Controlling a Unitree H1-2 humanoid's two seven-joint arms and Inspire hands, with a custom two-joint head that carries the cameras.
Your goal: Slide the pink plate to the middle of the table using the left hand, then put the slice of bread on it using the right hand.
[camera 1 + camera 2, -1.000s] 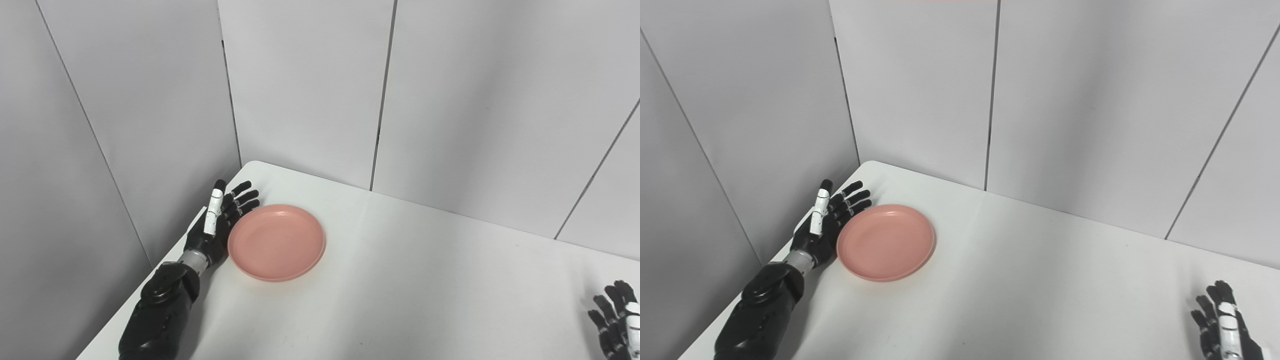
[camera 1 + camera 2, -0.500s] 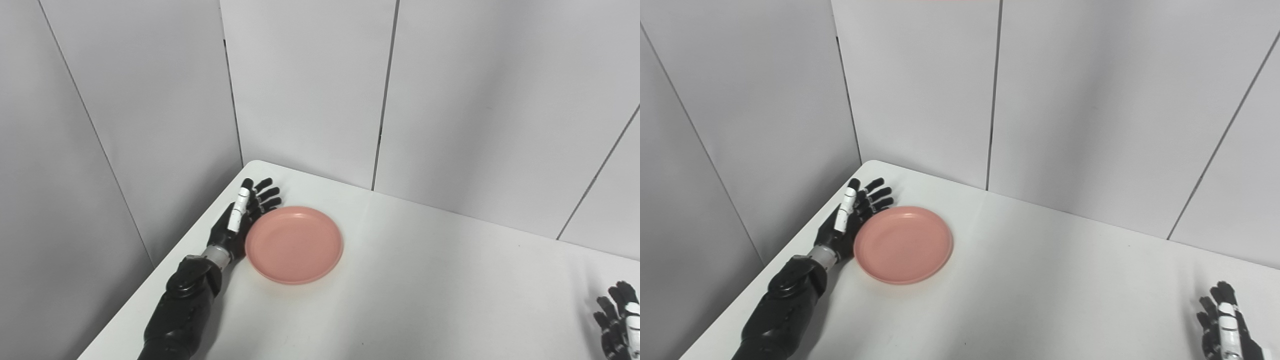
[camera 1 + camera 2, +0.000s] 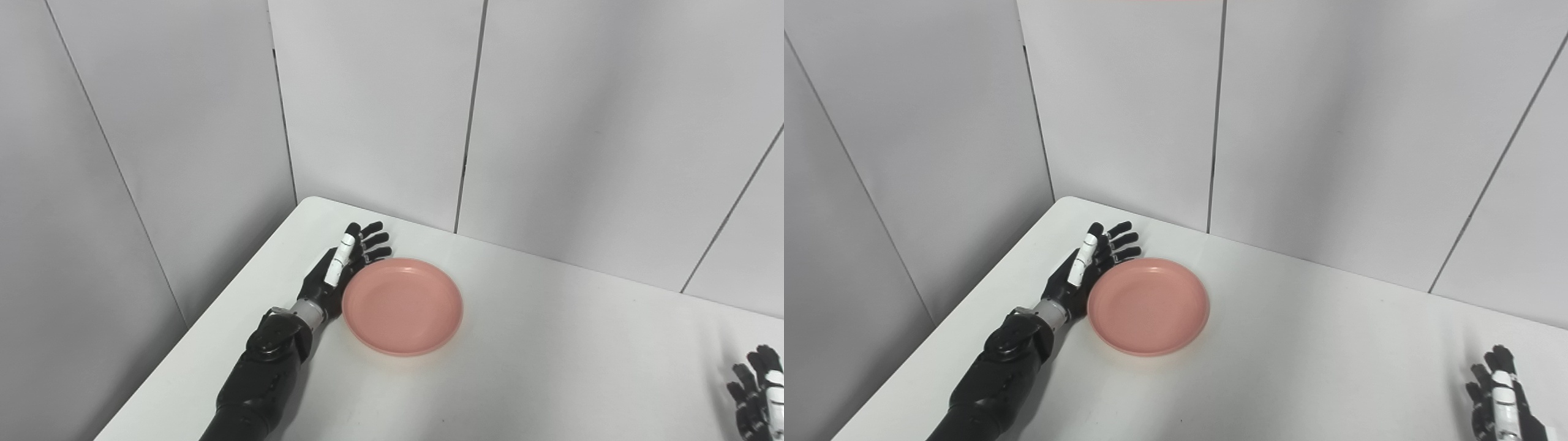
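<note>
A round pink plate (image 3: 402, 305) lies flat on the white table (image 3: 551, 367), left of its middle. My left hand (image 3: 340, 268) is open, on edge, with its palm and fingers against the plate's left rim. It also shows in the right eye view (image 3: 1085, 266) beside the plate (image 3: 1148, 305). My right hand (image 3: 1497, 401) is open and empty at the bottom right, low over the table. No slice of bread is in view.
Grey wall panels (image 3: 380, 110) close off the table's back and left sides, meeting at the far left corner. The table's left edge (image 3: 202, 324) runs well to the left of my left forearm.
My left hand has pushed the pink plate to the right, away from the table's left edge and toward the middle. The right hand has stayed put.
</note>
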